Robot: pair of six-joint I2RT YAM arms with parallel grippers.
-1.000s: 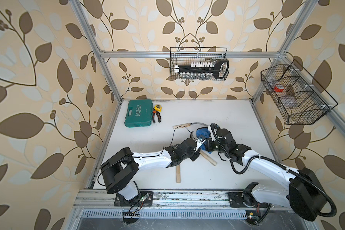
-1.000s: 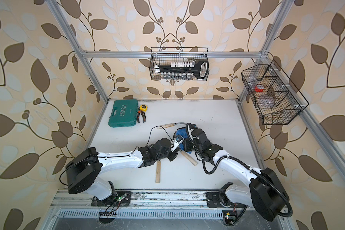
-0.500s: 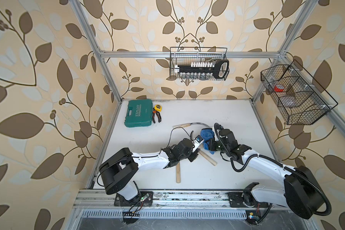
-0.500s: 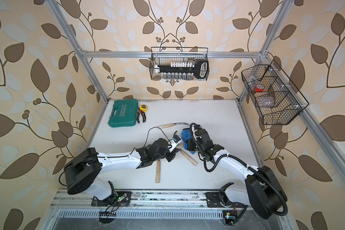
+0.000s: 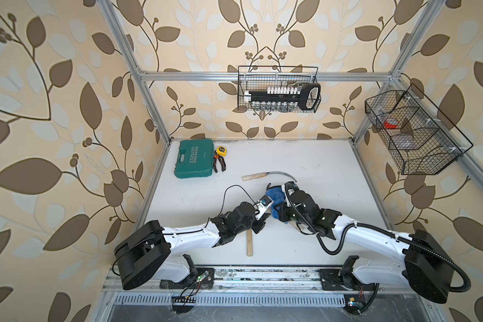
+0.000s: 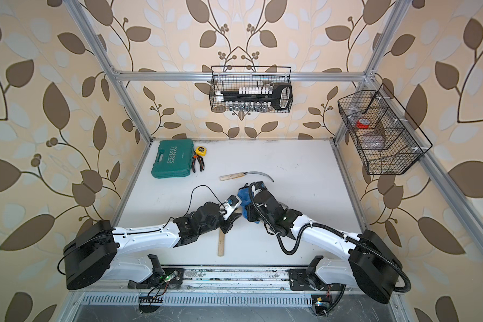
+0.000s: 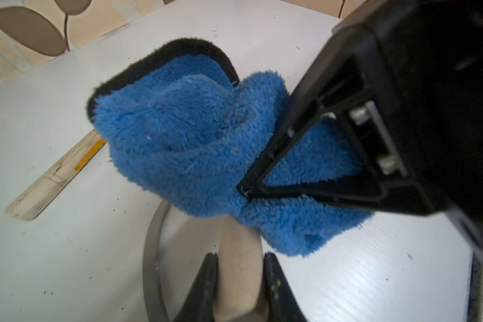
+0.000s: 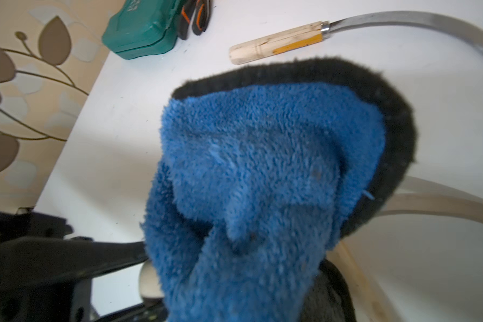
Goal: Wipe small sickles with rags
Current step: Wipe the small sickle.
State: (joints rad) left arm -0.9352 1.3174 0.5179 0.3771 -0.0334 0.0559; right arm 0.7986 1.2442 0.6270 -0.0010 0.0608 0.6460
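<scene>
Bunched blue rag [image 5: 273,195], apparently gripped by right hand [image 5: 277,208], sickle [image 5: 265,175] lying beyond

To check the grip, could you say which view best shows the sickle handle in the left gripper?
The left wrist view: the sickle handle is clamped in the left gripper, running under the blue rag. In both top views it is mostly hidden; the right wrist view shows mostly rag.

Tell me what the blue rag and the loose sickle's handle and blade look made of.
The rag looks like microfibre: fuzzy blue pile, dark plush trim. The handle seems pale bare wood, matte, with lengthwise grain lines. The blade is metal, probably steel: dull grey, faint sheen.
</scene>
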